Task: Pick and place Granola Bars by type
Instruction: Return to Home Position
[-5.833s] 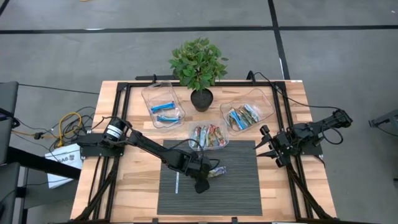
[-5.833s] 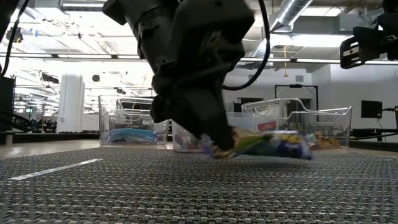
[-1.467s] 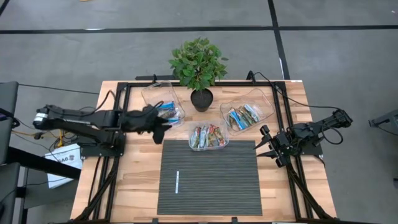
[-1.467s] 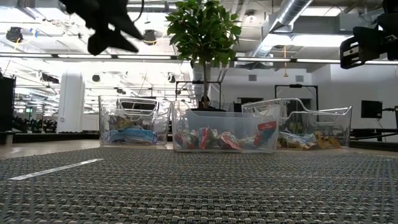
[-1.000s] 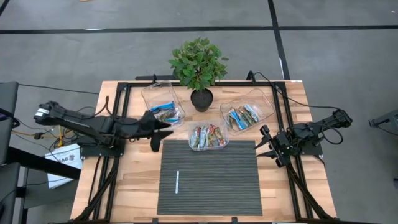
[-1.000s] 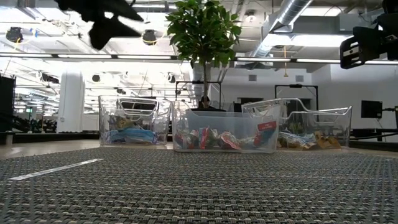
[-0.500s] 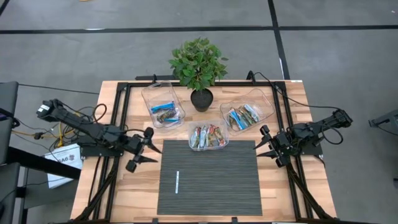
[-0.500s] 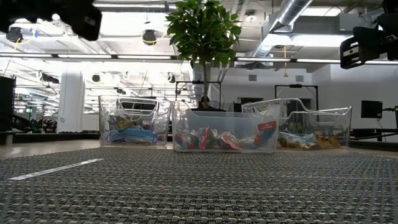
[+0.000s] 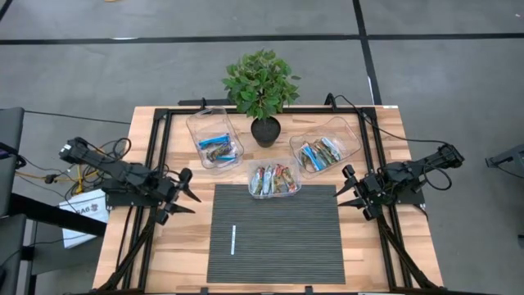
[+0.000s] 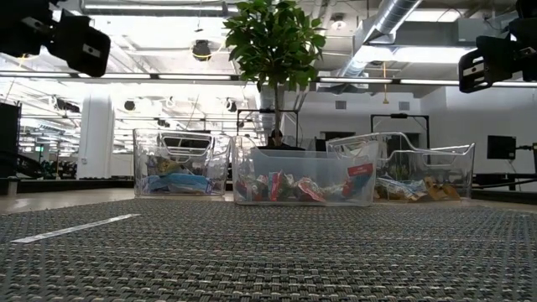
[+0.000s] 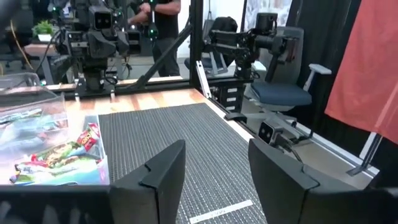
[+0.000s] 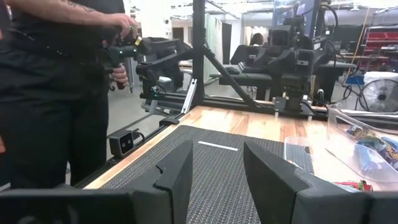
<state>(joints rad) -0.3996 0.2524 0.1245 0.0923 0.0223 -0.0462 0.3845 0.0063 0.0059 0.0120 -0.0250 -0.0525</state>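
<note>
The granola bars lie in three clear tubs at the far side of the mat. The left tub [image 9: 214,138] holds blue bars and a darker one. The middle tub [image 9: 275,179] holds red-orange-yellow bars [image 10: 298,188]. The right tub [image 9: 325,150] holds blue and green-gold bars. My left gripper [image 9: 185,197] [image 11: 214,180] is open and holds nothing, off the mat's left edge. My right gripper [image 9: 344,190] [image 12: 217,174] is open and holds nothing, at the mat's right edge.
A dark ribbed mat [image 9: 276,233] covers the near middle of the table, with a thin white stick [image 9: 233,239] on it. A potted plant [image 9: 262,82] stands behind the tubs. A person [image 12: 56,93] stands beyond the table's near side. Black frame rails [image 9: 160,156] run along both sides.
My left gripper has drawn back from beside the left tub toward the table's left and near edges, now open with nothing in it, and is still moving, off the mat's left edge. A bar from the mat is now in the left tub; the tubs have not moved.
</note>
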